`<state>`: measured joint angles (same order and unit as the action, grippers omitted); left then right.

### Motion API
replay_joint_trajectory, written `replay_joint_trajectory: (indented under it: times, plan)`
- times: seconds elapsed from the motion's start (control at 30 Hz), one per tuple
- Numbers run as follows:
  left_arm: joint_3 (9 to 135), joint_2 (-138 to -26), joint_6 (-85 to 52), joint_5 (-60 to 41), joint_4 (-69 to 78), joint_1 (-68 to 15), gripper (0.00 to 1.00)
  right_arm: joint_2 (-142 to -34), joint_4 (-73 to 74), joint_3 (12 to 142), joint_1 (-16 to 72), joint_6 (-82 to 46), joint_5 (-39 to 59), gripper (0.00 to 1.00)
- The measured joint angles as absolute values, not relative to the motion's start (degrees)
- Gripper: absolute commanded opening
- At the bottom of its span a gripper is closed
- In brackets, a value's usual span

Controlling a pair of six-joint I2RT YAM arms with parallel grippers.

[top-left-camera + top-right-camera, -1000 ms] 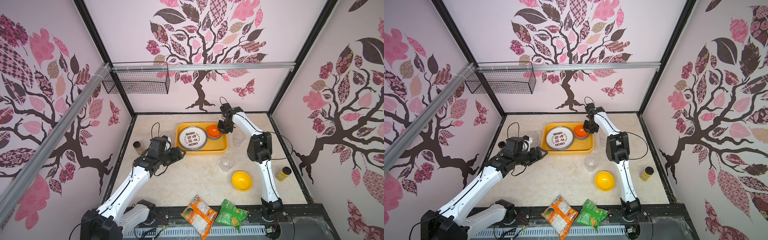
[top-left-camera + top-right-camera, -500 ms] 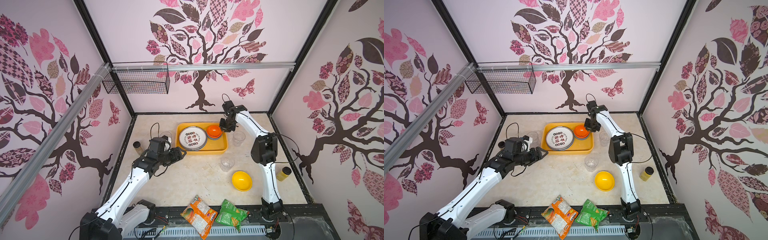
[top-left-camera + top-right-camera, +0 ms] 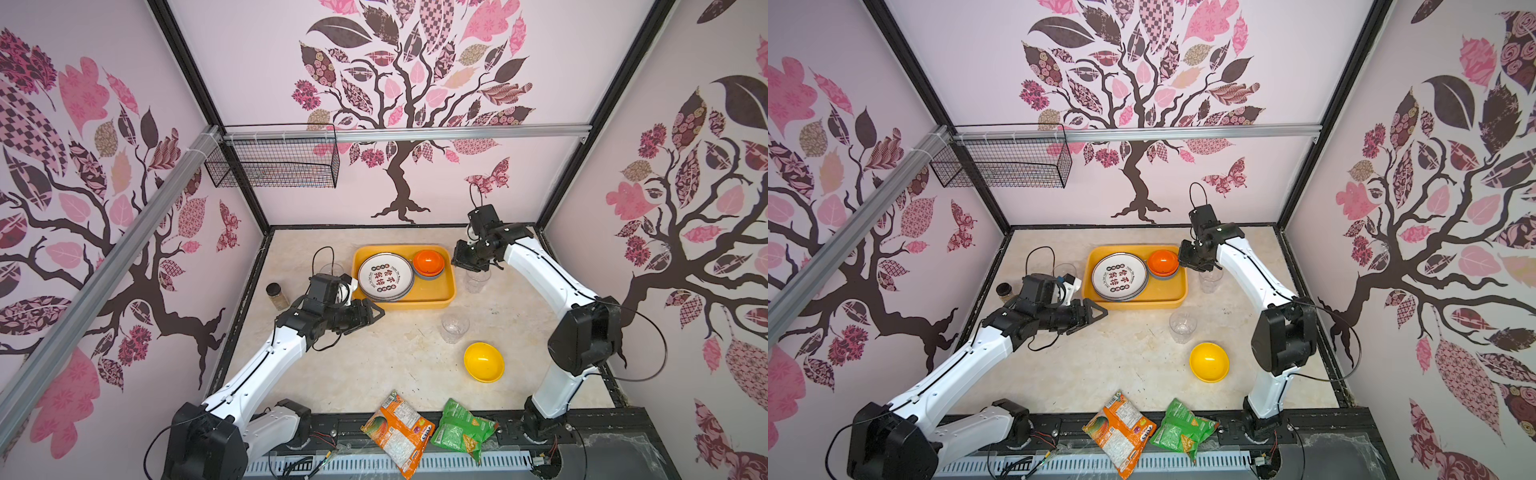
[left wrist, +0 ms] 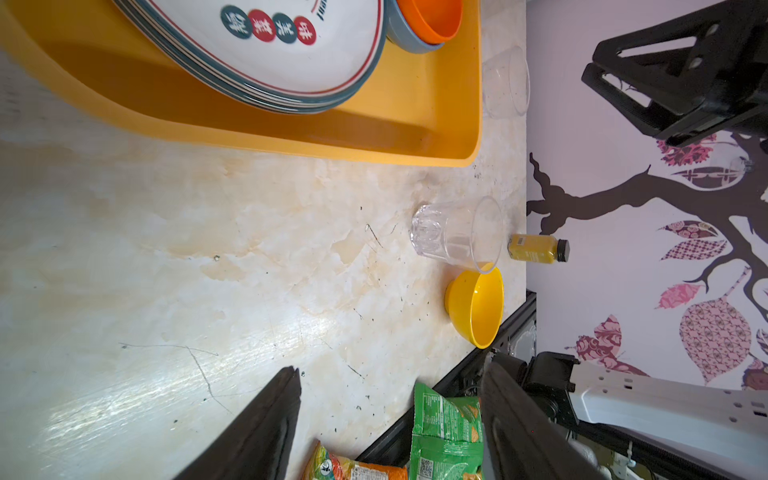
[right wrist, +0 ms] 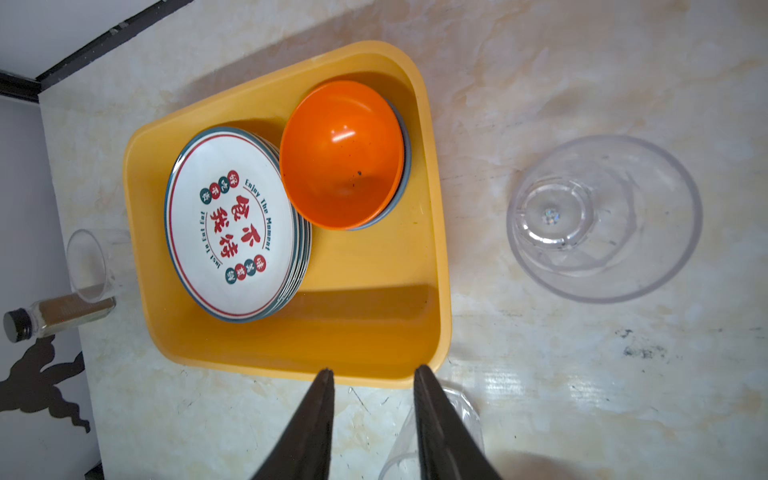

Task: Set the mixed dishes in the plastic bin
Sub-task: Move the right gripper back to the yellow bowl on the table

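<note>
Mixed dishes: part stowed, four pieces outstanding

Stowed: the plastic bin (image 3: 403, 304), far centre of the counter (image 3: 374, 374), holds a stack of plates (image 3: 384, 276) on its left. An orange bowl (image 3: 429, 262) sits nested in a blue bowl (image 4: 409, 41) at its far right corner.

Outstanding: right-hand cup (image 3: 478, 279), just right of the bin; middle cup (image 3: 455, 328), just near of the bin's near right corner; left-hand cup (image 3: 331, 269), just left of the bin; yellow bowl (image 3: 484, 362), nearer still, right of centre. All stand apart from one another.

Not for stowing: spice jar (image 3: 277, 296) at the left edge; two snack bags (image 3: 399, 432) at the near edge.

Tools: right tool (image 5: 374, 371), fingers parted a little with nothing between them, hanging just outside the bin's far right corner, over the right-hand cup. Left tool (image 4: 392, 365), spread wide and empty, hovering off the bin's near left corner.

Step in hand, as judged: the bowl drop is finished and the right arm is between items. The next move calls for a wider spread, a descent onto the right-hand cup's wall or rim, and a gentle pinch, since thin clear plastic will likely flex or slip.

Change from a second ago: the right tool then sat over the bin against the orange bowl. It now stands further right, outside the rim, jaws eased apart. The left arm and the loose dishes are unchanged.
</note>
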<state>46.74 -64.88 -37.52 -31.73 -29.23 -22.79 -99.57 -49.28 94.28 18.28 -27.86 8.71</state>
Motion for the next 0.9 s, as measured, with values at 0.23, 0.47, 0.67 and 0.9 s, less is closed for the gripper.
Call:
replay_joint_trajectory:
  times: [0.23, 0.47, 0.67, 0.9]
  plan:
    - [50.8, -69.2, -35.5, -32.2, -29.2, -28.3, 0.71, -88.4, -46.9, 82.3, 18.3, -27.0, 9.2, 0.42]
    - [52.4, -71.0, -34.4, -32.2, -29.3, -30.0, 0.71, -79.1, -46.5, 73.3, 17.6, -26.7, 8.1, 0.46]
    - [54.2, -72.4, -33.4, -30.8, -30.2, -32.9, 0.71, -74.9, -47.3, 68.6, 16.7, -26.8, 6.9, 0.49]
    - [57.8, -75.8, -31.4, -28.3, -31.6, -38.3, 0.71, -72.1, -49.8, 65.9, 16.2, -27.2, 4.6, 0.54]
